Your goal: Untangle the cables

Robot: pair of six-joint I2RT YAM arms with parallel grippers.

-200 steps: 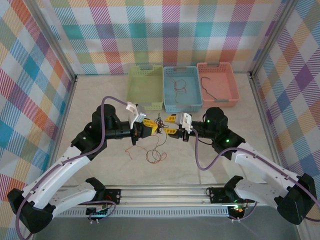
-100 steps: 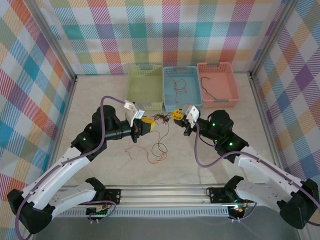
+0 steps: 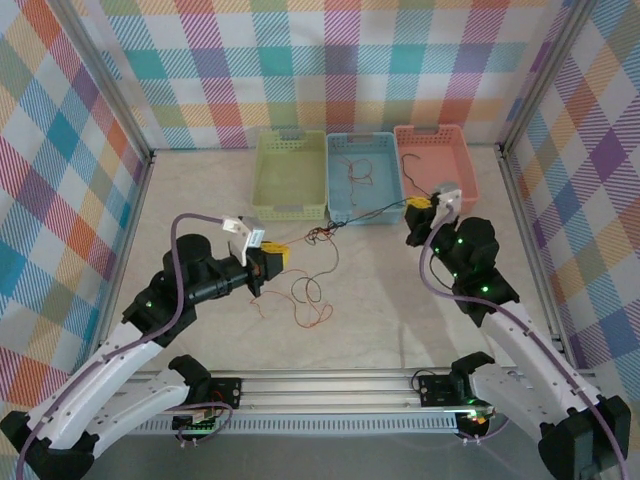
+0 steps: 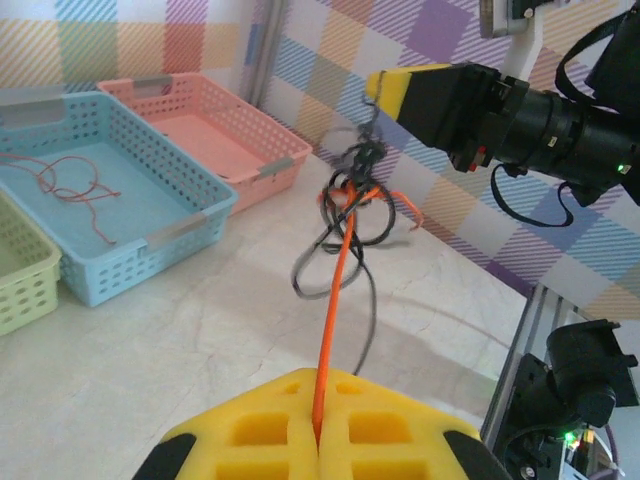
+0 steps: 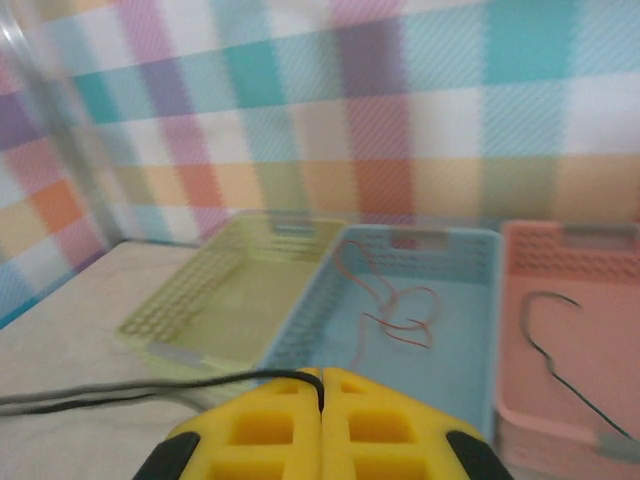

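The cables meet in a small knot (image 3: 322, 236) hanging between my two grippers. My left gripper (image 3: 275, 256) is shut on a red-orange cable (image 4: 340, 270) that runs straight up from its yellow pads (image 4: 380, 420) to the knot (image 4: 352, 190). A dark cable (image 3: 375, 213) stretches taut from the knot to my right gripper (image 3: 415, 203), which is shut on it in front of the pink basket. In the right wrist view the black cable (image 5: 120, 392) enters between the closed pads (image 5: 270, 430). Loose red-orange loops (image 3: 312, 300) trail on the table below the knot.
Three baskets stand in a row at the back: green (image 3: 289, 211), blue (image 3: 366, 216) holding a thin red wire (image 3: 357, 170), pink (image 3: 437, 130) holding a black wire (image 3: 412, 170). Metal frame posts line both sides, with a rail (image 3: 330, 385) at the near edge.
My right gripper has shut on the dark cable and pulled back and right toward the pink basket. My left gripper drew left, so the tangle stretched out between them.
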